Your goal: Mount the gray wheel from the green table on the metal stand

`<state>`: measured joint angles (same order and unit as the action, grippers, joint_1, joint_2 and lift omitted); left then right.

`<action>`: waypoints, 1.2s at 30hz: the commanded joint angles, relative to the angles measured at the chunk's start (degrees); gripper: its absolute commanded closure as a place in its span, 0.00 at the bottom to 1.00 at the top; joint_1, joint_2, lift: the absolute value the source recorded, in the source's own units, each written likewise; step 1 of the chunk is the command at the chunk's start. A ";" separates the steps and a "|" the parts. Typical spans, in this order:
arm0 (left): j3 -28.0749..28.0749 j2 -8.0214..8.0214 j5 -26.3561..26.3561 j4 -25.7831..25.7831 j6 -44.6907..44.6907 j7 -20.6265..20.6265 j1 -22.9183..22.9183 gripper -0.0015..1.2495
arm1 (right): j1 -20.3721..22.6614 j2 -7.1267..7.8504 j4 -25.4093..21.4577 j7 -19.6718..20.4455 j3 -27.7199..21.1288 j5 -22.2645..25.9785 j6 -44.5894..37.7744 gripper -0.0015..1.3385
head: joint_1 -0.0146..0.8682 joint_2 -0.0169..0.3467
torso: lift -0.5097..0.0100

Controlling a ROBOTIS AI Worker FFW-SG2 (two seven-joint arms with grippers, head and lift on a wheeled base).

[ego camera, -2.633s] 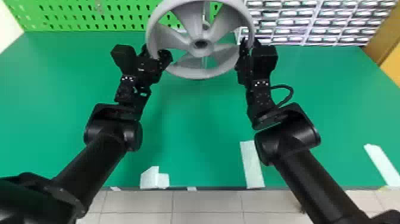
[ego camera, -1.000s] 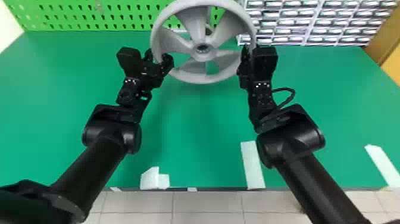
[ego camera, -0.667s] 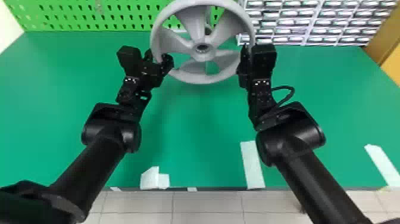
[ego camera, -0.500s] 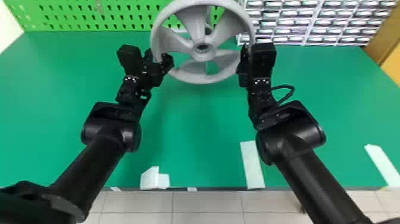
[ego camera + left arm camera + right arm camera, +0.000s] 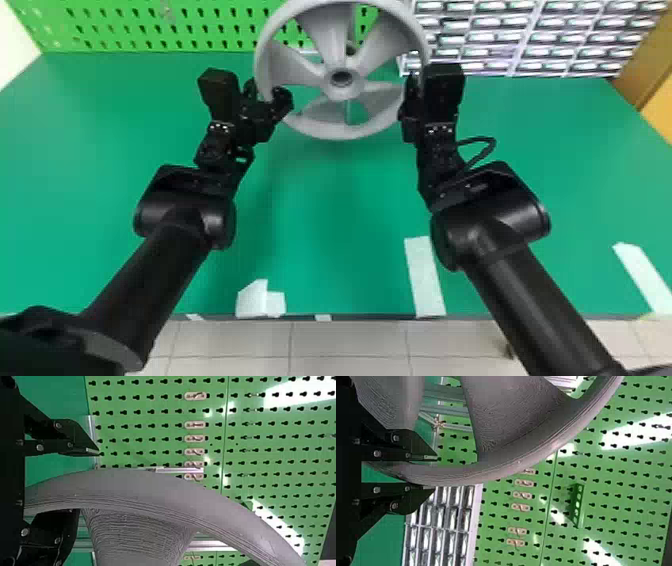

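Note:
The gray wheel (image 5: pixel 342 128) is held up over the far side of the green table, hub facing the head camera. At its left rim is my left gripper (image 5: pixel 267 95); in the left wrist view, my left gripper (image 5: pixel 89 483) is partly shut, its fingers clamped on either side of the rim. My right gripper (image 5: pixel 417 92) is at the right rim; in the right wrist view, my right gripper (image 5: pixel 435 473) is shut on the rim of the wheel (image 5: pixel 494 465). Behind the wheel, mostly hidden, stands part of the metal stand (image 5: pixel 351 32); metal profiles (image 5: pixel 206 545) also show past the rim.
A green pegboard (image 5: pixel 200 25) rises behind the green table (image 5: pixel 325 210). At the back right is a rack of small drawers (image 5: pixel 530 37). White tape strips (image 5: pixel 425 277) lie near the table's front edge.
Compared with the oldest frame, the wheel has shifted slightly right and its tilt has changed a little; my left gripper has moved slightly right. Over the last second almost nothing has moved.

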<state>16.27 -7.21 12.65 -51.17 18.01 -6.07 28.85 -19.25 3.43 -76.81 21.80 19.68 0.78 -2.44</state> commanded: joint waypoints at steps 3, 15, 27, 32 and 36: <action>-0.10 0.00 -0.17 -0.51 -0.87 1.06 -0.11 0.68 | 0.00 -0.01 -0.53 -0.01 -0.17 0.19 -1.34 0.83 | 1.00 0.19 | 0.79; -0.80 0.00 -0.44 -0.60 -2.01 1.24 -0.20 0.68 | -0.61 -0.18 -0.62 -0.01 -0.08 0.54 -3.62 0.83 | 1.00 0.19 | 0.79; -1.24 0.00 -0.96 -0.95 -2.89 1.50 -0.29 0.68 | -0.79 -0.18 -0.71 -0.01 -0.08 0.63 -4.94 0.83 | 1.00 0.19 | 0.79; -1.33 0.00 -1.40 -0.86 -2.62 1.77 -0.38 0.68 | -1.05 -0.09 -0.53 -0.01 0.01 0.45 -4.94 0.83 | 1.00 0.19 | 0.79; -1.33 0.00 -1.76 0.02 -1.22 1.77 -0.03 0.68 | -1.41 0.08 0.26 -0.01 0.27 0.28 -4.50 0.83 | 1.00 0.19 | 0.79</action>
<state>14.94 -7.21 11.18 -51.91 15.81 -6.06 28.52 -20.36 3.28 -77.30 21.79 19.68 1.25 -7.33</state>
